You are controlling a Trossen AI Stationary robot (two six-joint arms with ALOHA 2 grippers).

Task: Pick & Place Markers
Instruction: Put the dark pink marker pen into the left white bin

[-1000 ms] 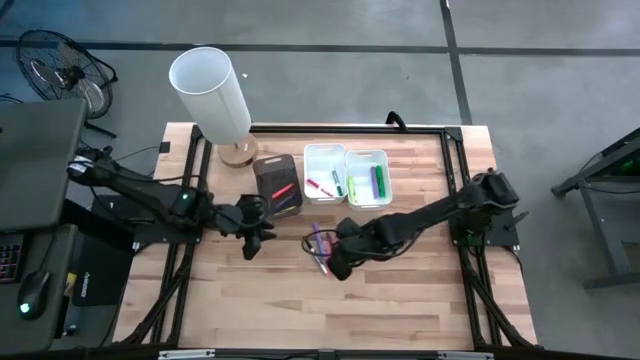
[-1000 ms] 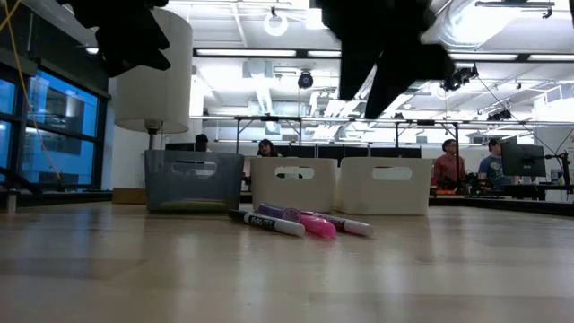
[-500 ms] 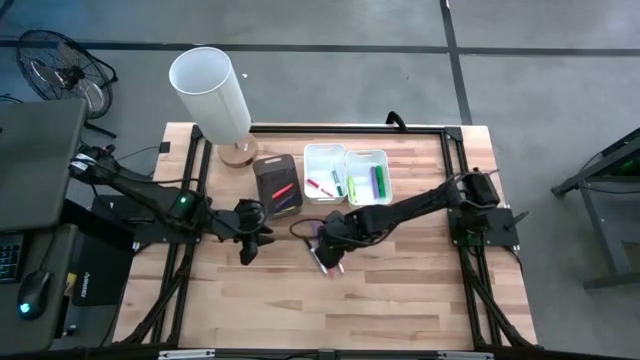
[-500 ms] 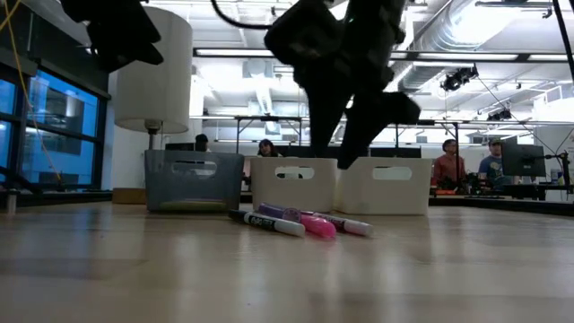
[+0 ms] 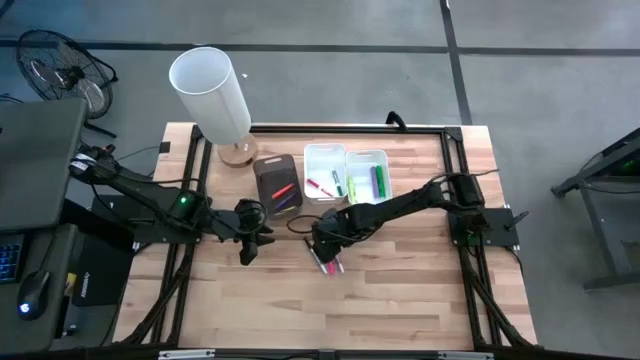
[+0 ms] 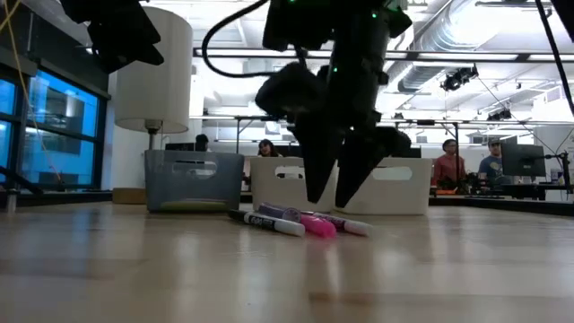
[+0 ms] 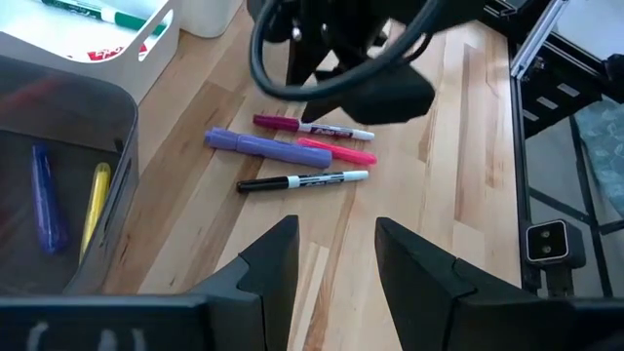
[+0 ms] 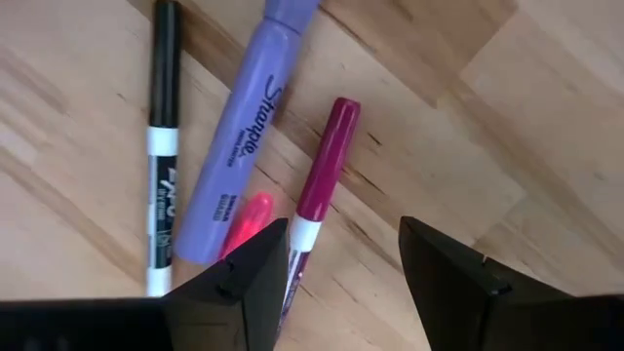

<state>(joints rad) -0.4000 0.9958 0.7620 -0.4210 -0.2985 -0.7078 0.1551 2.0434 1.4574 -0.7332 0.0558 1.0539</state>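
Four markers lie side by side on the wooden table: a black-and-white one, a fat purple one, a pink one and a maroon one with a white end. In the high view they show as a small cluster. My right gripper hangs open just above them, fingers pointing down, and touches nothing. My left gripper stands open and empty, raised at the table's left, facing the markers.
A dark bin holds a few markers. Two white bins beside it hold red and green ones. A white-shaded lamp stands at the far left. People sit in the room beyond the table.
My right gripper has come down and moved toward the table's left, from beside the markers to right over them. Its fingers have stayed open. The markers have not moved.
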